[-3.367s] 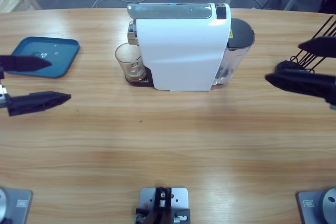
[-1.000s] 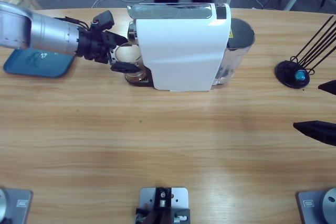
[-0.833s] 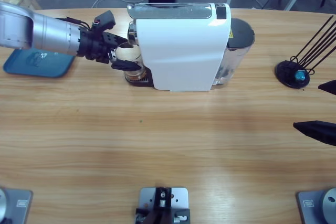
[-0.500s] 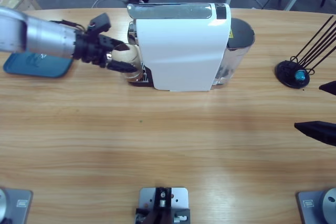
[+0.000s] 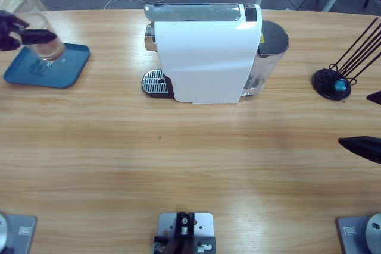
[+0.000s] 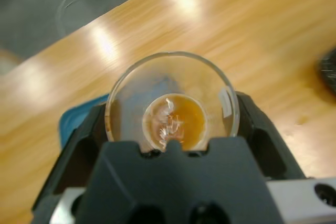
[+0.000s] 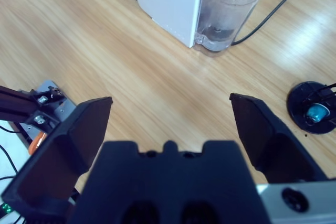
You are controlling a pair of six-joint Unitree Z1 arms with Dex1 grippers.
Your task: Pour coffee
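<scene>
A small clear glass [image 5: 46, 43] with a shallow pool of brown coffee [image 6: 176, 121] in its bottom is gripped by my left gripper [image 5: 27, 35] at the table's far left, over the back part of the blue tray [image 5: 59, 69]. In the left wrist view the black jaws press on both sides of the glass [image 6: 170, 85]. I cannot tell whether the glass touches the tray. My right gripper [image 5: 369, 122] is at the right edge, open and holding nothing, with bare table under it [image 7: 173, 124].
The white coffee machine [image 5: 205, 52] stands at the back middle, with its round drip grate [image 5: 155, 81] bare and its water tank [image 7: 226, 9] on the right. A black capsule stand [image 5: 330, 84] holding a blue capsule [image 5: 340, 85] sits at the far right.
My left gripper has pulled the glass off the machine's drip grate and carried it left to the blue tray. The right gripper has barely moved.
</scene>
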